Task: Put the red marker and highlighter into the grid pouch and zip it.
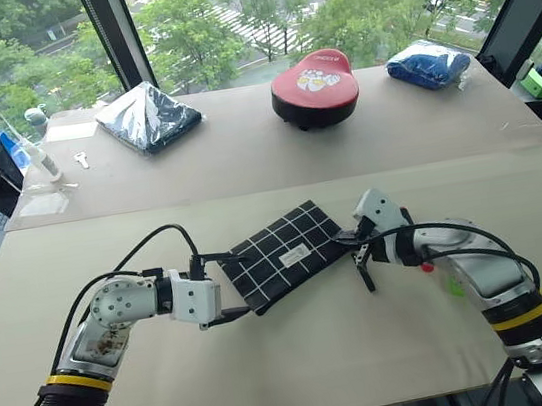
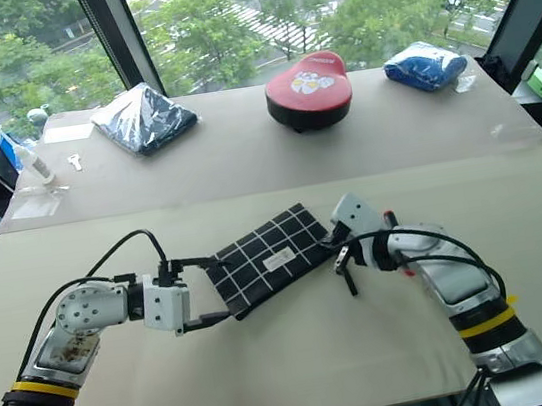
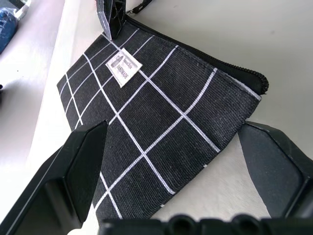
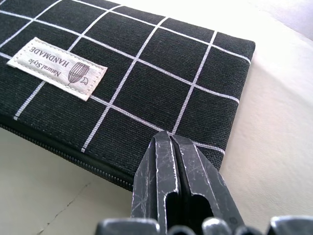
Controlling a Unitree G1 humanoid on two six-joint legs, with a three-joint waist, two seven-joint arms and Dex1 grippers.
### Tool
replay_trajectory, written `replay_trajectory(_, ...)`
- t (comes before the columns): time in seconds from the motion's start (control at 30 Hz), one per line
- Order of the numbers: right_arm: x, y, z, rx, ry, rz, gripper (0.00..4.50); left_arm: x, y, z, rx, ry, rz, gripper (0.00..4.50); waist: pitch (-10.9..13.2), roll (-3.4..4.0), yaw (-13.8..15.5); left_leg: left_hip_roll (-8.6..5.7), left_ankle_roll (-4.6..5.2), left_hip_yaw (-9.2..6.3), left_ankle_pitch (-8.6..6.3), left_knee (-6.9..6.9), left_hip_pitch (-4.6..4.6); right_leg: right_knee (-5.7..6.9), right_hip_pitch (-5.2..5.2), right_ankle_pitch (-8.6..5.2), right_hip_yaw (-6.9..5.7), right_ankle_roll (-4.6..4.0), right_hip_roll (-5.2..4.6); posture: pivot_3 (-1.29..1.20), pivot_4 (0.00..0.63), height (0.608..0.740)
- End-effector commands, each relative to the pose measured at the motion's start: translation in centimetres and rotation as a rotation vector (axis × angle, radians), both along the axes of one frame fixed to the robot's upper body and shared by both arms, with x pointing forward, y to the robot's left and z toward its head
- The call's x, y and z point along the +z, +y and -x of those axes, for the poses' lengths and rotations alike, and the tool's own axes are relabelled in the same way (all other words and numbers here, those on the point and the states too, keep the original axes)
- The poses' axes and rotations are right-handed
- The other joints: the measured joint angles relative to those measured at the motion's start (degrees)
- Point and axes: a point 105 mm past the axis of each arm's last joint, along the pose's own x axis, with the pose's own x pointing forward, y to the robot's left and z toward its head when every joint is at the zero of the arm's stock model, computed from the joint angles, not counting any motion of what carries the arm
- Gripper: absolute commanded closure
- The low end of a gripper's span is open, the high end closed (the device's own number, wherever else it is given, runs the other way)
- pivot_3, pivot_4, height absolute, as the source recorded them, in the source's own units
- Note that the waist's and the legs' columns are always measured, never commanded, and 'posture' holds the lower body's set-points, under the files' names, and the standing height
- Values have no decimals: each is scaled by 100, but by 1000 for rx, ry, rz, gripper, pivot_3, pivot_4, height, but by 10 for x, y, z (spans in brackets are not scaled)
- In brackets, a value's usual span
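Two end effectors flank the grid pouch [image 1: 286,252]: left [image 1: 228,286] spread, right [image 1: 358,251] closed.

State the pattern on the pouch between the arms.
Black fabric with a white grid, on the grid pouch; clearest in the left wrist view.

The grid pouch [image 1: 286,252] lies mid-table, flanked at both ends: the left gripper [image 1: 224,287] straddles its near-left end, fingers spread; the right gripper [image 1: 349,240], pressed closed, meets its right end. The near edge of the table [image 1: 305,370] stays bare. Along the far edge stand a dark bundle [image 1: 148,116], a red case [image 1: 313,87] and a blue bundle [image 1: 427,64], with passable gaps between.
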Motion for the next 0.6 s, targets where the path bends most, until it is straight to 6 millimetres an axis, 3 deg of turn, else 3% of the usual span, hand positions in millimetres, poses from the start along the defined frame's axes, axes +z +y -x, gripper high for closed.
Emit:
replay_trajectory(0.03,-10,-9,5,-5,32,47,4468,11,-10,-5,-2,-72,-8,0,0,0,4,0,0,0,0,0,0,0,1,0,0,0,0,0,150,740)
replay_trajectory(0.13,-10,-10,5,-15,33,42,4468,11,-21,2,-23,-73,3,0,0,-1,4,-1,0,0,0,0,0,-1,3,0,0,1,1,0,150,740)
replay_trajectory(0.6,-5,-6,0,-21,42,22,4468,-29,-26,18,-37,-33,-99,0,-1,0,6,5,6,-3,-5,-2,42,-5,46,-3,1,5,1,0,150,740)
